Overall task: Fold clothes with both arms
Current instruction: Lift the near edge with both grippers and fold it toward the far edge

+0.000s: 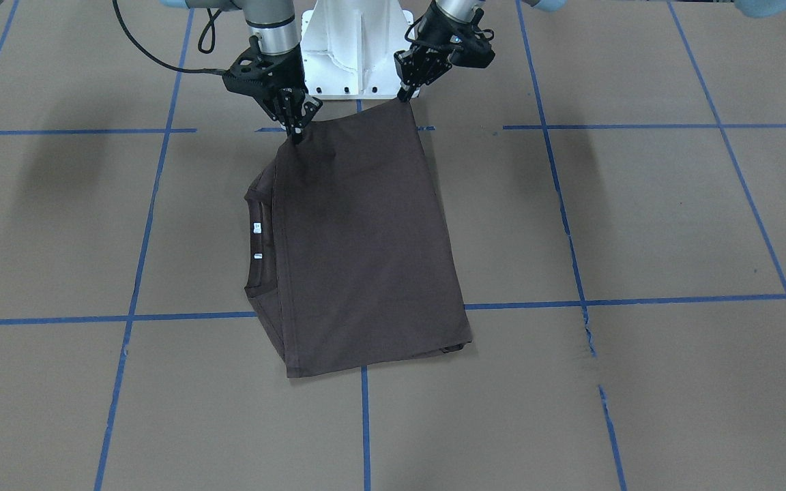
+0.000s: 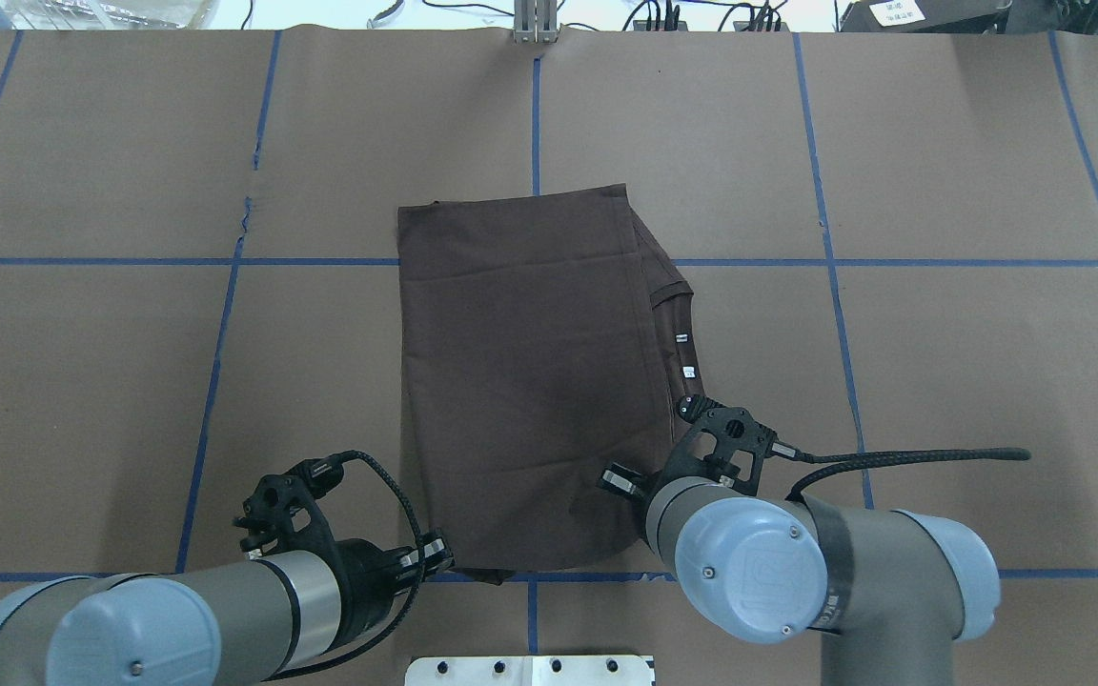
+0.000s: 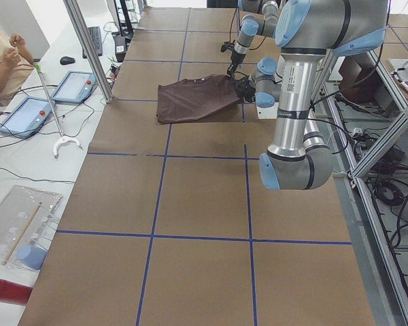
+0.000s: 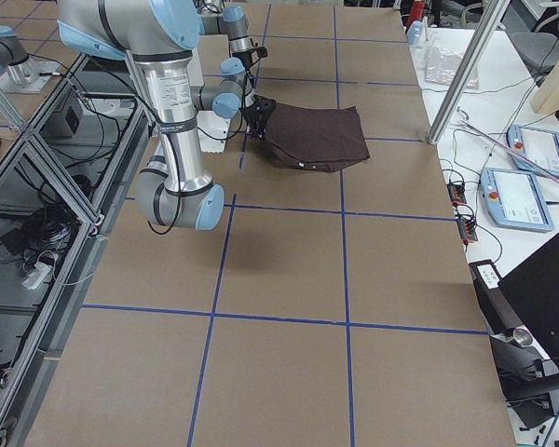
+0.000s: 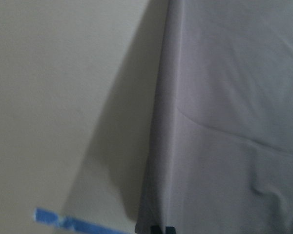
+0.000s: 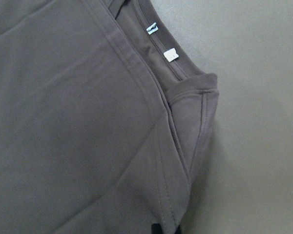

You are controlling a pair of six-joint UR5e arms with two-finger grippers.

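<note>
The dark brown T-shirt (image 1: 366, 252) lies folded on the brown table, its ribbed collar and white neck labels (image 1: 256, 228) towards my right side. The edge nearest my base is lifted off the table. My left gripper (image 1: 404, 97) is shut on one corner of that edge, and my right gripper (image 1: 295, 136) is shut on the other corner, near the collar side. In the left wrist view the shirt (image 5: 234, 122) hangs from the fingertips at the bottom edge. The right wrist view shows the shirt (image 6: 63, 122), the labels (image 6: 153, 29) and a sleeve hem.
The white pedestal base (image 1: 355, 48) stands just behind the grippers. Blue tape lines (image 1: 366, 423) grid the brown table cover. Off the table's far side are tablets (image 3: 75, 85), a seated person (image 3: 3, 61) and a red cylinder (image 3: 7, 291).
</note>
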